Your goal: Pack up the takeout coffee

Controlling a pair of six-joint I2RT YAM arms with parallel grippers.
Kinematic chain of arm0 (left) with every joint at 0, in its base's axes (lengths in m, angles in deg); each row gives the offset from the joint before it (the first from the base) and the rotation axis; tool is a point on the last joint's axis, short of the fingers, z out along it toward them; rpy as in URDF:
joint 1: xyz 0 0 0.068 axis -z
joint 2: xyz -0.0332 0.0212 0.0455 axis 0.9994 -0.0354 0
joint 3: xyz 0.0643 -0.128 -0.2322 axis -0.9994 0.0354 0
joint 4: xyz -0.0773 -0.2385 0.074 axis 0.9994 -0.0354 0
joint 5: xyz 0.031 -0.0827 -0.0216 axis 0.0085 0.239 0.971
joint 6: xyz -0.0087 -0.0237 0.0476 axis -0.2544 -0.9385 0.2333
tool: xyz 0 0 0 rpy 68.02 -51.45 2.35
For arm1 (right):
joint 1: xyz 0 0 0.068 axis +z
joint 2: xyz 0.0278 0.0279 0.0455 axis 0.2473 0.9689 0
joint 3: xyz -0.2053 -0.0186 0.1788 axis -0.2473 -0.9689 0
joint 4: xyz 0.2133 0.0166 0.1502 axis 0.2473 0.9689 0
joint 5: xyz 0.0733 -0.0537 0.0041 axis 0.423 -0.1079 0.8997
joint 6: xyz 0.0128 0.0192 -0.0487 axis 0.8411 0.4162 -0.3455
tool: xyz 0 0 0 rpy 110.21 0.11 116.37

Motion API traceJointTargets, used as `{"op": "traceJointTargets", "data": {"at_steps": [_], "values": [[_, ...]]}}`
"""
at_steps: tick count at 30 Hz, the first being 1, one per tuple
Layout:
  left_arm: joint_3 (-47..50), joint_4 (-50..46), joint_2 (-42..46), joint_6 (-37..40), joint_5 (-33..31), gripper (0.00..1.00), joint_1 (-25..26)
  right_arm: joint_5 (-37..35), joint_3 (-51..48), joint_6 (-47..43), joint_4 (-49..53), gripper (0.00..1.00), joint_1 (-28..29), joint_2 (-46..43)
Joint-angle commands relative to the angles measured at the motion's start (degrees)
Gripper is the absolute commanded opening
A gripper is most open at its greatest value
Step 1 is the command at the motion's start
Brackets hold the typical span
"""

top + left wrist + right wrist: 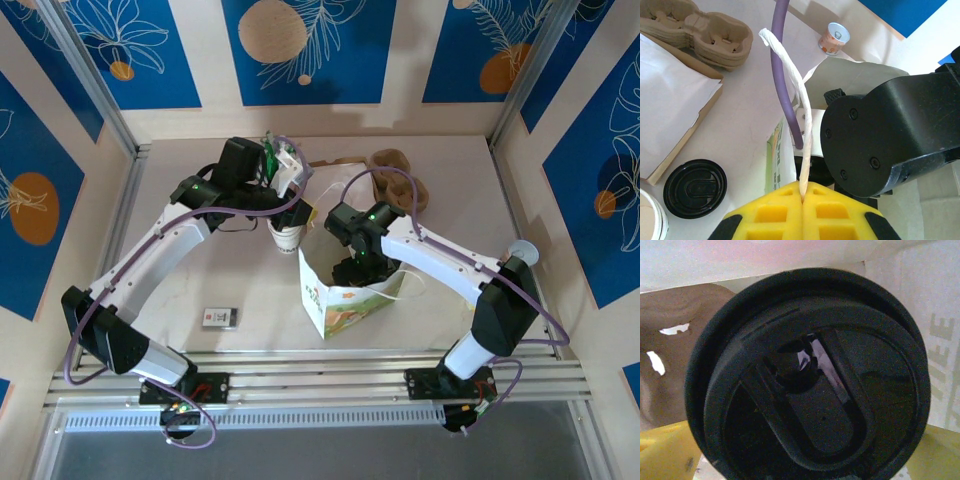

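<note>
— Down inside the white printed paper bag point(335, 300), between the right gripper point(356, 268)'s yellow pads point(662, 455), sits the takeout coffee point(807, 380), its round black plastic lid point(850, 335) facing the wrist camera. The pads are spread wide at either side and don't look to be squeezing it.

— And the left gripper point(803, 200)?

— Pinched tight on the bag's white twisted-paper handle point(799, 90), seemingly holding the mouth up.

— So what might go wrong?

— I'd worry about the exit. A pad rising crookedly could hook the lid's rim and tip the cup or pop the lid off. I can't tell whether the cup stands flat on the bottom.

— The handle?

— If it slips or tears, the wall could fold onto the right arm. The purple cable point(782, 65) runs just beside it and might snag.
</note>
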Motion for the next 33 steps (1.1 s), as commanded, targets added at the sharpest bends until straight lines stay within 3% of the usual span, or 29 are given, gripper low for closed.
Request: {"op": "traceJointTargets", "data": {"at_steps": [1, 33], "values": [[-1.51, -0.69, 1.28, 1.20, 1.59, 0.00, 0.45, -0.69, 2.17, 0.87, 2.54, 0.99, 0.69, -0.98], [-1.77, -1.50, 0.70, 1.73, 1.43, 0.00, 1.00, -2.41, 4.27, 0.96, 3.29, 0.99, 2.30, -4.01]]}}
